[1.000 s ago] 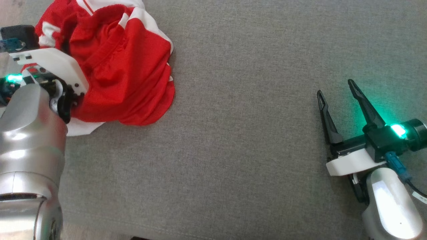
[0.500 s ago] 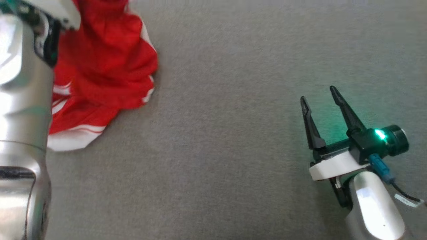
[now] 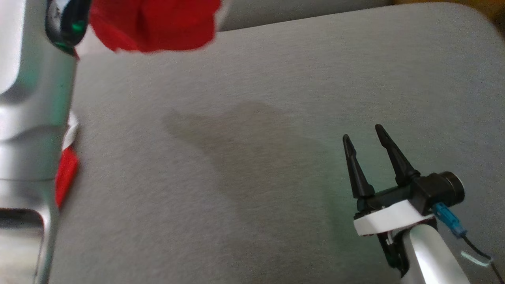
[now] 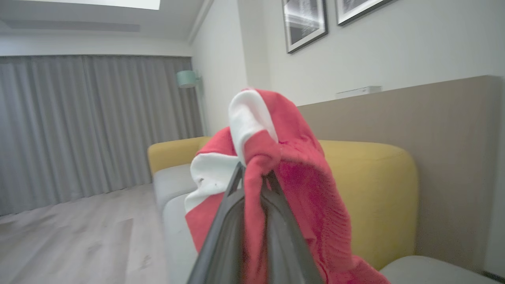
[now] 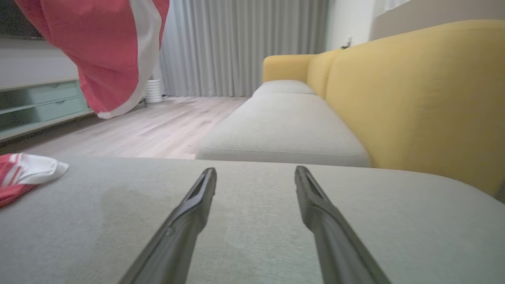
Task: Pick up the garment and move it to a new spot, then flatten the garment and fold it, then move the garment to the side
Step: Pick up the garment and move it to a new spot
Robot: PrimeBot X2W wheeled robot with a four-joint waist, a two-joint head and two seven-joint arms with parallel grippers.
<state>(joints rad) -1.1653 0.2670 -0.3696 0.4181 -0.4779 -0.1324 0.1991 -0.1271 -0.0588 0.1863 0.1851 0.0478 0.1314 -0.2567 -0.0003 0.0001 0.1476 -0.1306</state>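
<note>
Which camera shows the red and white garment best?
The left wrist view: the garment fills the middle, pinched in the left gripper and draping down. The head view catches a blurred red piece at its top edge; the right wrist view shows a hanging part and an end lying on the cushion.

Garment (image 3: 154, 23) blurred, cut by the top edge; left arm (image 3: 35, 98) hides part.

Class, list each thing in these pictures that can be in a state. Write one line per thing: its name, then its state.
garment: lifted, bunched, draped over the fingers that pinch it; a red and white end lies on the seat cushion.
left gripper: shut on the garment, raised.
right gripper: open, empty, low over the seat cushion.
</note>
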